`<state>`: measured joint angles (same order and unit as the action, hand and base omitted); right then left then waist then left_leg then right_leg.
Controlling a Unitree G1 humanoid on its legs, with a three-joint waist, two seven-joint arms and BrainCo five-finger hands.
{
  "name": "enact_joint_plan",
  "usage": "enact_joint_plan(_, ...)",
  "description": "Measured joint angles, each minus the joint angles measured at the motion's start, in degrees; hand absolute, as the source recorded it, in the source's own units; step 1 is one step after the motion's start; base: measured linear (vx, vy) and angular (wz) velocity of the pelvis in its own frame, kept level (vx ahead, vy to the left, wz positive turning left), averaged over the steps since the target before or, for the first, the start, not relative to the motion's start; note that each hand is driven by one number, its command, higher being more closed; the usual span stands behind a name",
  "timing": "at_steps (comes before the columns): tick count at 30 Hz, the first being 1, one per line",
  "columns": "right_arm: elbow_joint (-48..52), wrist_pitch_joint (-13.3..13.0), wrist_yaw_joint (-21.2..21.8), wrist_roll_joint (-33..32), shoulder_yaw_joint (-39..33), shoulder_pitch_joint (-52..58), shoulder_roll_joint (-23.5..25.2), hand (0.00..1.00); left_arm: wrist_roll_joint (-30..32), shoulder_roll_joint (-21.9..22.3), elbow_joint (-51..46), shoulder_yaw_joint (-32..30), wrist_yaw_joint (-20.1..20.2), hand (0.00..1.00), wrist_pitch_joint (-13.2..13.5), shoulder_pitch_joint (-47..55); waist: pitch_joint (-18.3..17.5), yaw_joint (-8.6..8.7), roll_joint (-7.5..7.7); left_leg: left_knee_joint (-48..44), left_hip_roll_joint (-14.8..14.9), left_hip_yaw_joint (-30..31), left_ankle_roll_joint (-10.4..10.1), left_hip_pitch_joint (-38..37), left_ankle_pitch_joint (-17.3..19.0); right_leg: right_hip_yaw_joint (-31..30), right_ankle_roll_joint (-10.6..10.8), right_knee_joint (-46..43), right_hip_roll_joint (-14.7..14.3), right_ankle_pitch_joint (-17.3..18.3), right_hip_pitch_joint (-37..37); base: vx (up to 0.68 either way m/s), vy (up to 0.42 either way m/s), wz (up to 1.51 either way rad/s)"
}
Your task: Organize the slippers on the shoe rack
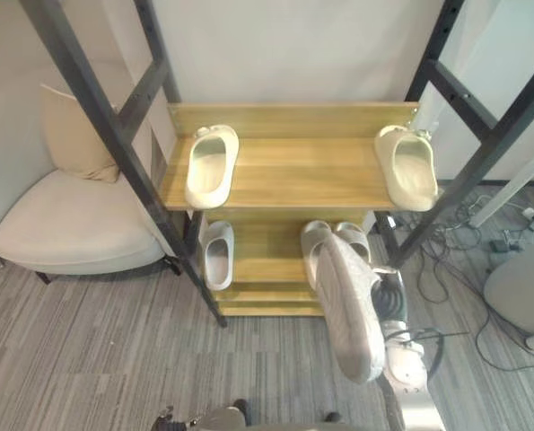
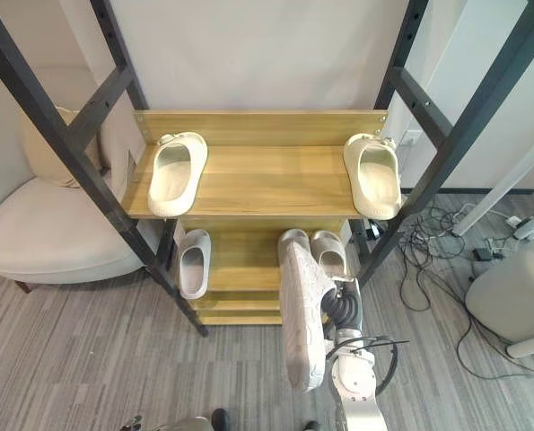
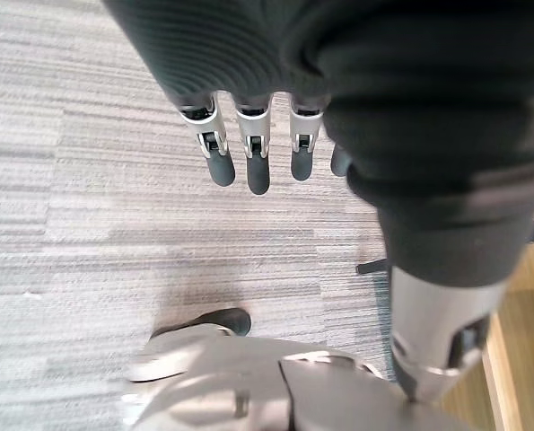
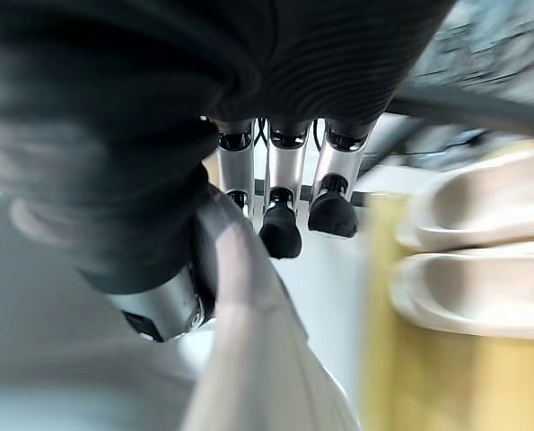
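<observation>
Grey carpet floor (image 1: 87, 341) before the wooden shoe rack (image 1: 293, 175): right hand (image 4: 280, 224) curls its fingers round a pale slipper (image 1: 349, 310), raised by the lower shelf (image 1: 267, 256); left hand (image 3: 249, 144) hangs with fingers relaxed, empty.

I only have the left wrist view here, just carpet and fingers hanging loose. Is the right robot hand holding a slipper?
Observer: Yes. The right robot hand is curled round a pale slipper, held in front of the rack's lower shelf with its sole facing the head camera.
Operator: What's on the top shelf?
Observer: The top shelf has two cream ones, far apart: a left-end slipper and a right-end slipper.
Operator: And the lower one?
Observer: A single slipper lies at its left. A pair of slippers lies side by side at its right, partly hidden behind the held one.
</observation>
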<state>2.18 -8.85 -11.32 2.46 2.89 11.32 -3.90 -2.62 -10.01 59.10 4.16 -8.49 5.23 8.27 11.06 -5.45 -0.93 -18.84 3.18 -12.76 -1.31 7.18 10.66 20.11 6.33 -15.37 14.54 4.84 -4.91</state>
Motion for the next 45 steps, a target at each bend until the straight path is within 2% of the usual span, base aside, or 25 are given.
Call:
enact_joint_plan(2, -2.57, 0.48, -0.35, 0.00, 0.01, -3.81, -1.27, 1.00, -0.76, -0.11, -1.28, 0.28, -0.03, 0.00, 0.61, -1.78, 2.93, 0.46, -0.75, -7.63, 1.22, 0.92, 0.46, 5.09, 2.84, -0.40, 0.01, -6.86, 0.98, 2.56, -4.13, -0.14, 0.026, 0.14)
enact_joint_plan(4, -5.04, 0.83, -1.28, 0.14, -0.13, -8.62, -1.91, 1.00, -2.94, -0.40, -3.27, 0.29, -0.14, 0.00, 0.90, -3.40, 6.00, 0.69, -0.63, -14.23, 1.92, 1.51, 0.50, 10.37, 5.87, -0.59, -0.09, -13.57, 2.44, 5.52, -9.11, -0.18, 0.031, 0.10)
enact_joint_plan(7, -7.16, 1.43, -3.22, 0.49, -0.85, -14.30, -3.41, 1.00, -5.58, -0.87, -5.98, 0.22, -0.34, 0.00, 1.84, -4.53, 9.38, 0.37, -0.49, -20.21, 2.20, 2.35, 0.98, 16.77, 7.77, -0.75, -0.01, -19.96, 4.12, 7.90, -15.18, -0.19, 0.033, 0.14)
enact_joint_plan(10, -7.58, 1.71, -5.19, 1.99, -2.20, -18.61, -3.53, 1.00, -7.47, -1.14, -8.87, 0.15, -0.17, 0.00, 2.48, -4.57, 11.38, -0.37, -0.51, -25.94, 2.34, 2.45, 1.14, 22.25, 9.40, -1.64, -0.34, -26.85, 5.98, 9.65, -20.75, -0.09, 0.002, 0.08)
enact_joint_plan(13, -8.30, 1.96, -6.78, 2.14, -2.79, -21.94, -4.34, 1.00, -7.90, -0.89, -11.35, 0.12, -0.01, 0.00, 3.48, -3.06, 11.68, -0.74, -0.92, -30.75, 2.92, 2.70, 2.02, 26.58, 10.60, -1.97, -0.44, -31.88, 7.03, 11.51, -24.98, -0.02, 0.000, 0.01)
enact_joint_plan(15, -8.57, 2.16, -8.27, 2.19, -3.26, -26.91, -6.65, 1.00, -8.37, -0.05, -12.80, -0.18, -0.20, 0.00, 4.22, -2.06, 12.61, -0.82, -0.92, -37.15, 3.26, 3.23, 2.47, 32.26, 12.58, -2.22, -0.68, -38.71, 8.84, 14.21, -30.51, -0.02, 0.021, 0.11)
enact_joint_plan(16, -8.57, 2.17, -8.61, 2.23, -3.44, -27.92, -7.12, 1.00, -8.53, 0.35, -12.65, -0.57, -0.47, 0.00, 3.72, -2.22, 12.89, -0.79, -0.97, -38.26, 3.29, 3.52, 2.54, 33.51, 12.88, -2.28, -0.74, -39.97, 9.09, 14.70, -31.55, -0.07, 0.003, 0.23)
enact_joint_plan(18, -8.79, 2.23, -9.76, 3.37, -4.50, -33.64, -9.36, 1.00, -8.79, 0.37, -12.41, -2.01, -1.42, 0.00, 2.95, -5.71, 15.03, -1.19, -0.12, -44.22, 3.74, 4.96, 2.42, 39.65, 14.37, -2.71, -1.31, -46.27, 10.11, 17.14, -37.15, -0.08, -0.009, 0.18)
enact_joint_plan(22, -10.24, 2.19, -11.11, 4.54, -5.00, -39.74, -13.57, 1.00, -10.03, 0.43, -13.52, -2.64, -1.40, 0.00, 3.71, -7.27, 17.38, -1.63, 0.06, -50.92, 4.26, 5.74, 2.79, 46.38, 16.18, -3.52, -2.02, -53.21, 11.72, 19.61, -43.52, -0.08, 0.024, 0.04)
enact_joint_plan(29, -13.68, 2.22, -12.20, 6.95, -2.63, -48.03, -20.87, 1.00, -10.02, 1.39, -14.68, -3.18, -1.56, 0.00, 4.02, -9.28, 18.36, -3.59, -0.31, -56.53, 4.14, 6.67, 2.99, 53.03, 16.93, -4.35, -3.03, -59.23, 13.38, 21.25, -49.66, -0.01, 0.059, 0.06)
enact_joint_plan(35, -16.21, 2.49, -12.25, 10.31, 0.78, -55.35, -24.12, 1.00, -9.99, 2.05, -15.14, -3.30, -2.66, 0.00, 4.15, -9.51, 18.38, -4.34, -0.36, -57.50, 3.24, 7.99, 2.70, 56.00, 16.62, -3.09, -3.33, -60.81, 14.61, 22.06, -51.36, 0.02, 0.022, 0.14)
enact_joint_plan(39, -21.01, 2.91, -12.34, 11.18, 2.97, -60.97, -27.26, 1.00, -9.98, 2.98, -15.28, -3.30, -2.81, 0.00, 4.26, -10.33, 18.38, -5.90, -0.37, -57.51, 2.50, 8.87, 2.37, 58.01, 16.16, -1.81, -3.37, -61.28, 15.62, 22.62, -52.20, 0.02, 0.016, 0.13)
enact_joint_plan(45, -26.11, 4.23, -12.50, 13.76, 8.09, -68.85, -30.11, 1.00, -10.02, 4.14, -15.73, -3.73, -3.73, 0.00, 4.88, -10.45, 18.43, -7.17, -0.47, -57.56, 1.84, 9.43, 2.13, 59.79, 16.01, -0.65, -3.24, -61.78, 16.65, 23.11, -53.21, 0.03, 0.007, 0.09)
